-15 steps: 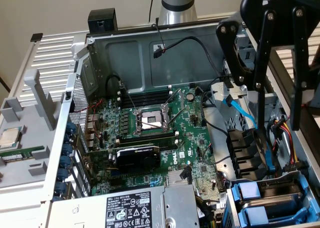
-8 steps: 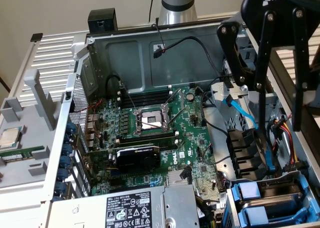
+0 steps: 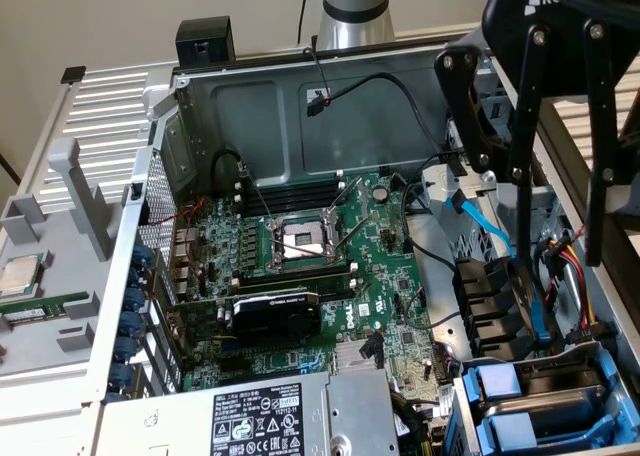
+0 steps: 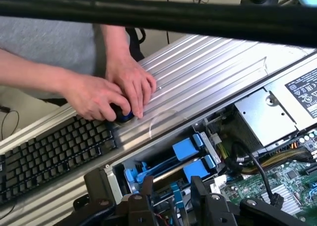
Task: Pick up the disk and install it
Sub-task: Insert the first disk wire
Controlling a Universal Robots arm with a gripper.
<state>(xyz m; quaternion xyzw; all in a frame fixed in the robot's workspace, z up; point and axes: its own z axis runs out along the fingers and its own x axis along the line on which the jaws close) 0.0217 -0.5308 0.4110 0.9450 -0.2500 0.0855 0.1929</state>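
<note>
motherboard [image 3: 300, 266] lies in case [image 3: 270, 106]; power supply [image 3: 270, 416] before it; disk [image 3: 550, 404] in bay [image 3: 605, 354] at exterior view's right, gripper [image 3: 562, 276] above it; chip [image 3: 22, 274] outside case at exterior view's left.

Readable text is scarce here. On the housing at the top of the gripper [image 3: 560, 276] stand white capital letters, of which only "OTIQ" is clear; the beginning is partly covered by a cable. The power-supply label [image 3: 262, 424] is a black & white sticker with a short number line, a barcode-like strip and rows of cert. marks, all too small to read; in the wrist view the same label [image 4: 304, 89] shows white print and round symbols on black, also not legible. The graphics card [image 3: 278, 314] has a small pale badge and the motherboard [image 3: 395, 276] has a readable white "DELL" marking. The keyboard [image 4: 54, 146] legends cannot be made out.
</note>
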